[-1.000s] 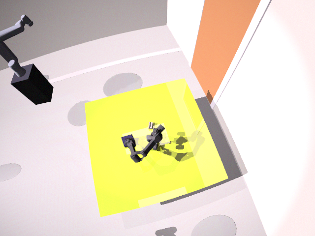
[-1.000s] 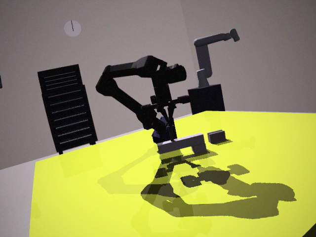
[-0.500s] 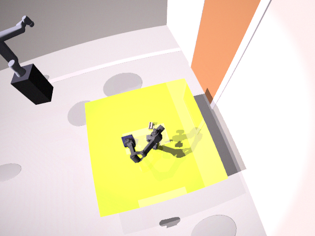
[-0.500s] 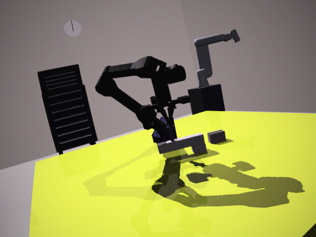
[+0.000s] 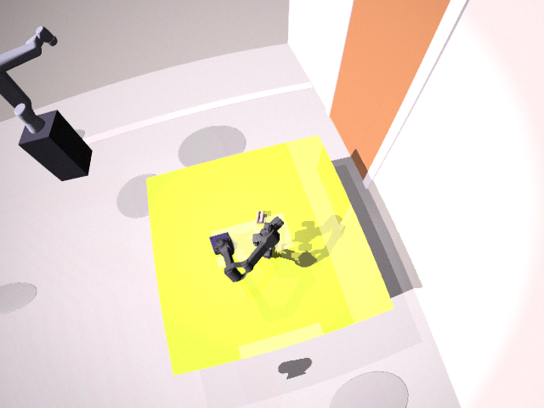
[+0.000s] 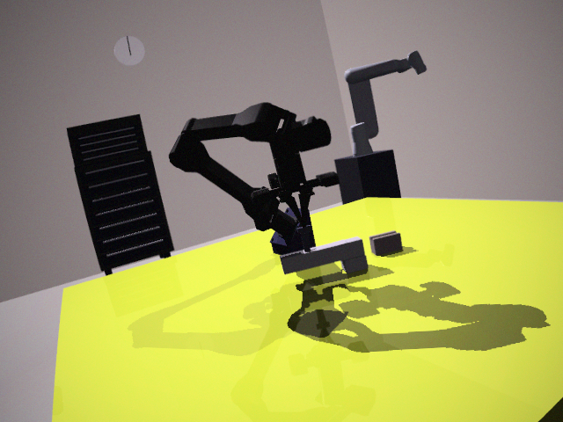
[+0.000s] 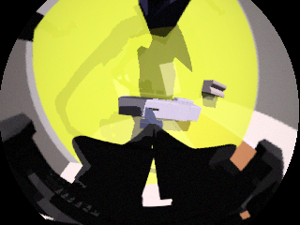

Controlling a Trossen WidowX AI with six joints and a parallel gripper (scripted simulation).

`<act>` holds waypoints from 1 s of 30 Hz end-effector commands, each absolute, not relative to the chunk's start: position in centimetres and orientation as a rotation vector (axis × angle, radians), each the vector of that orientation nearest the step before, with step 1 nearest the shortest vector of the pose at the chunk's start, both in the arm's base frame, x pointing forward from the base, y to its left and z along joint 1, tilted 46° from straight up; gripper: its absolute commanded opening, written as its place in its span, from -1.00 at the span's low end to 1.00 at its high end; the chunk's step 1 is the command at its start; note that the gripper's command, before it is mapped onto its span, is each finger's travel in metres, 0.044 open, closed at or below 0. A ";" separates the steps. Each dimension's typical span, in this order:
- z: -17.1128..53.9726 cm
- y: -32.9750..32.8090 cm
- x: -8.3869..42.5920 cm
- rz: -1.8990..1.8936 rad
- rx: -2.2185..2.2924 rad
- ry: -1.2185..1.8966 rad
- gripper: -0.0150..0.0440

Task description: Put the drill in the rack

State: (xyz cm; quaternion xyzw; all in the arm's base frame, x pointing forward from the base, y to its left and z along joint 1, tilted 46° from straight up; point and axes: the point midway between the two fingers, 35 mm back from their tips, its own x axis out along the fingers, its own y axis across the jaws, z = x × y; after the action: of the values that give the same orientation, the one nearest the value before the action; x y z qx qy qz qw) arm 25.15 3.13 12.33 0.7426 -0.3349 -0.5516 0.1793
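My gripper point(image 6: 303, 223) point(image 7: 152, 127) is shut with nothing between its fingers. It points down over a pale lilac block point(image 6: 332, 254) point(image 7: 178, 111), which looks like a raised bar with a leg. A small blue-grey piece point(image 7: 151, 116) stands at the block just below the fingertips; whether they touch it is unclear. I cannot tell whether this piece is the key or part of the drill. A small grey slotted piece point(image 5: 261, 217) point(image 6: 386, 243) point(image 7: 212, 89), probably the rack, stands apart beyond the block's end. The arm hides most of the block in the top view.
The yellow table top point(image 5: 189, 307) point(image 6: 181, 381) carries the arm's blue base plate point(image 5: 214, 246). Large arm shadows fall across it. A second grey arm on a dark pedestal point(image 5: 57, 149) point(image 6: 368, 177) and a dark cabinet point(image 6: 122, 195) stand beyond the table.
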 end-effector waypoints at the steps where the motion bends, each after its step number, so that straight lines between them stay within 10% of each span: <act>1: 10.9 1.8 24.7 -1.597 2.045 -0.982 -0.49; 7: 10.6 1.5 24.8 -1.596 2.045 -0.982 -0.49; 19: 15.2 6.4 24.7 -1.562 2.089 -0.877 0.58; 24: 11.4 8.0 26.8 -1.483 2.343 -1.310 1.00; 30: 5.4 9.6 29.0 -1.224 2.617 -1.981 1.00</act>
State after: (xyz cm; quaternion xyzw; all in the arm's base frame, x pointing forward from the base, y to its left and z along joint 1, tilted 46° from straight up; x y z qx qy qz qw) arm 27.60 8.56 9.62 0.7627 -0.4761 -0.4361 -0.0387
